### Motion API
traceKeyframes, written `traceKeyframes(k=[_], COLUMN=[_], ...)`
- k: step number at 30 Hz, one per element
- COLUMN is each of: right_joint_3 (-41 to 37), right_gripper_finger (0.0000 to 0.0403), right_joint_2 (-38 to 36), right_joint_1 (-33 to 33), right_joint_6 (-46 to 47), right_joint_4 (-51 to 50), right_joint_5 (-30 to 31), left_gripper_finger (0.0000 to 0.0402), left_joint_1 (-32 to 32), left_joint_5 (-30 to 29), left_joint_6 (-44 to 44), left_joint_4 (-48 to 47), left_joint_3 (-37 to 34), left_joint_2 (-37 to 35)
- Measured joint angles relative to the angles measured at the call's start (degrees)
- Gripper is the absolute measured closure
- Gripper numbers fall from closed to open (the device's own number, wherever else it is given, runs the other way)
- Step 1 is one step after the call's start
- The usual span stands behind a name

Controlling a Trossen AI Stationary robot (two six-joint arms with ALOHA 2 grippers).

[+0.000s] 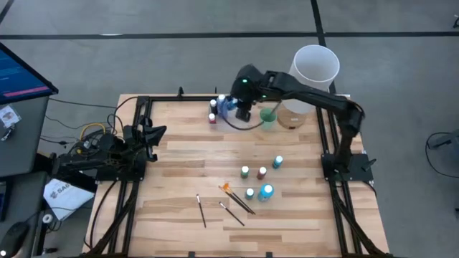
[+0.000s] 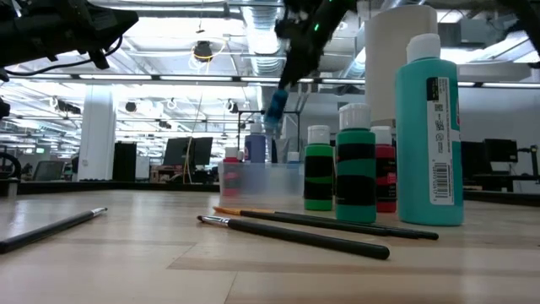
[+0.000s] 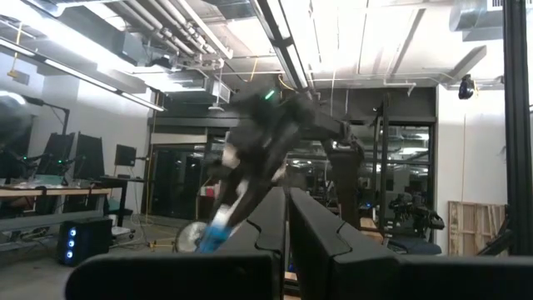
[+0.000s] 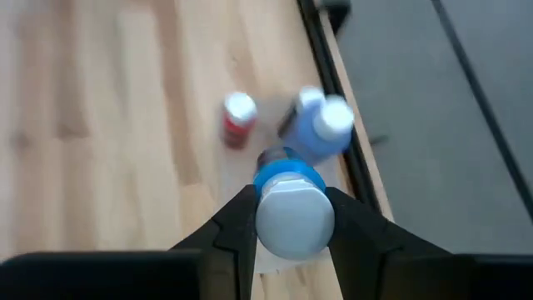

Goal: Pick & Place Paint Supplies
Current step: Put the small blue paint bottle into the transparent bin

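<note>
My right gripper [image 1: 244, 109] reaches to the far side of the table, shut on a blue paint bottle [image 2: 276, 105] in the air above a clear container [image 2: 263, 182]. A red bottle [image 4: 239, 118] and another blue bottle [image 4: 321, 127] stand below it. Several more small bottles [image 1: 262, 173] stand mid-table, among them a teal one [image 1: 277, 163] and a green one [image 1: 245, 172]. Dark-handled brushes [image 1: 201, 210] and an orange one [image 1: 226, 188] lie flat near the near edge. My left gripper [image 1: 152, 135] waits shut at the table's left edge. My right gripper pinches the blue bottle between its two fingers at the pale cap [image 4: 294, 218], coming from above and pointing down. The bottle is lifted clear, and its blue body [image 4: 287, 177] hangs tilted below the fingers, over the container.
A tall white cylinder [image 1: 315, 64] and a pale green cup [image 1: 269, 116] stand just right of my right gripper at the far edge. A black frame rail [image 1: 331, 143] runs along the table's right side. Bare wood lies between my left arm and the bottles.
</note>
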Motion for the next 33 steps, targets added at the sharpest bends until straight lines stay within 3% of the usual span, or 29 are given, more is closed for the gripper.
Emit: traceKeyframes(k=[5,9,14,18,21,25,33], right_joint_3=[-2.1,-12.4,-33.5,-44.6,-44.9,-38.6,-19.8], right_gripper_finger=[0.0294,0.0294,0.0294,0.0294,0.0294,0.0294,0.0294], right_joint_2=[-11.3,-21.5,-31.4,-29.3,-22.7,-12.6,0.3], right_joint_1=[3.0,5.6,6.4,5.2,3.7,2.2,-1.4], right_joint_6=[-0.5,1.7,6.3,8.3,10.4,9.5,9.0], right_joint_4=[2.5,8.8,30.2,46.8,50.3,47.9,22.0], right_joint_5=[-0.8,-1.3,-1.6,-1.3,-1.7,-1.9,-1.4], left_gripper_finger=[0.04,0.04,0.04,0.04,0.04,0.04,0.04], left_joint_1=[0.0,0.0,0.0,0.0,0.0,0.0,0.0], left_joint_5=[0.0,0.0,0.0,0.0,0.0,0.0,0.0], left_joint_6=[0.0,0.0,0.0,0.0,0.0,0.0,0.0], left_joint_4=[0.0,0.0,0.0,0.0,0.0,0.0,0.0], left_joint_3=[0.0,0.0,0.0,0.0,0.0,0.0,0.0], left_joint_2=[0.0,0.0,0.0,0.0,0.0,0.0,0.0])
